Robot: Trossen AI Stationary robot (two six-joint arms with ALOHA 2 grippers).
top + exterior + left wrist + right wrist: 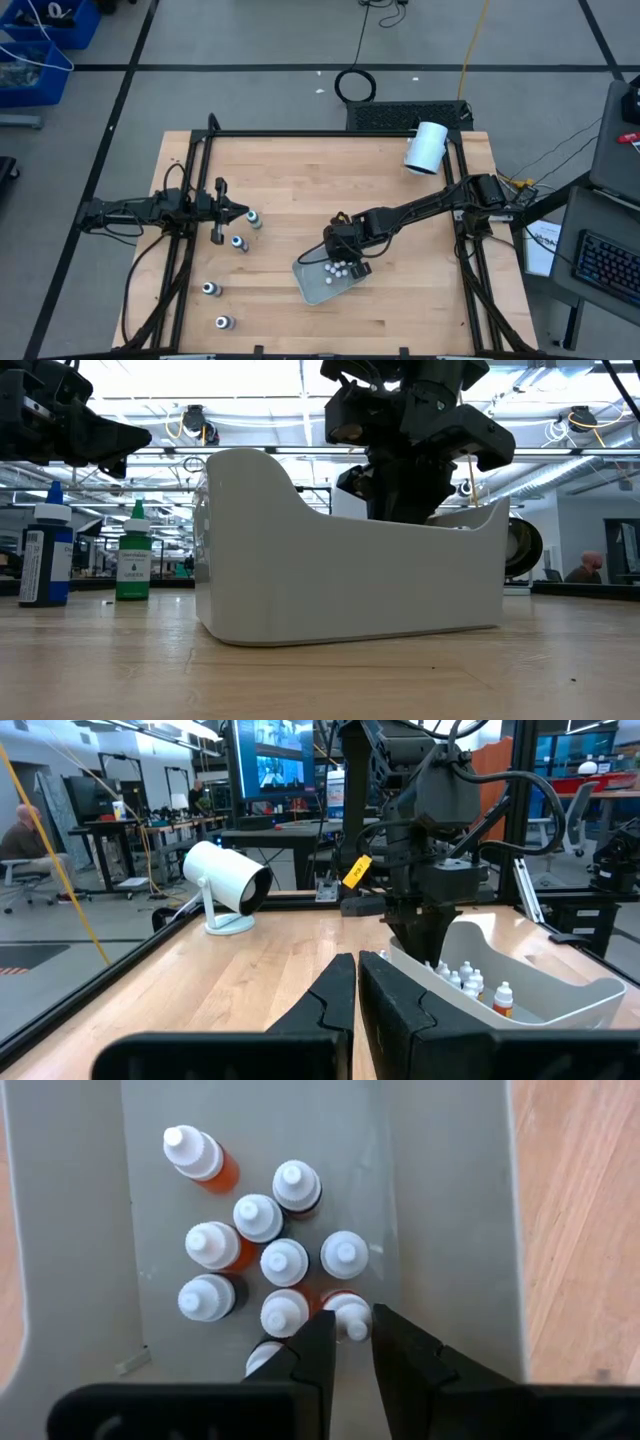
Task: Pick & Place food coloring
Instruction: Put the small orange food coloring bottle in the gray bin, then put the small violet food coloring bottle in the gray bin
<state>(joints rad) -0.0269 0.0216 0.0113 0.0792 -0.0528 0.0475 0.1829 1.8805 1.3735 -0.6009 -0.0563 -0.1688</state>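
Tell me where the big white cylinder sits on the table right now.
In the high view the big white cylinder lies at the table's far right corner, beside the right arm's base, well apart from the tray.

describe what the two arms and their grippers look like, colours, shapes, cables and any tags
Both arms are black with slim jointed links. The left gripper has two flat dark fingers with stepped inner edges. The right gripper has the same matte black, wedge-shaped fingers. The right arm's wrist block is bulky and boxy, with black cables looping around it and a small yellow tag hanging from it.
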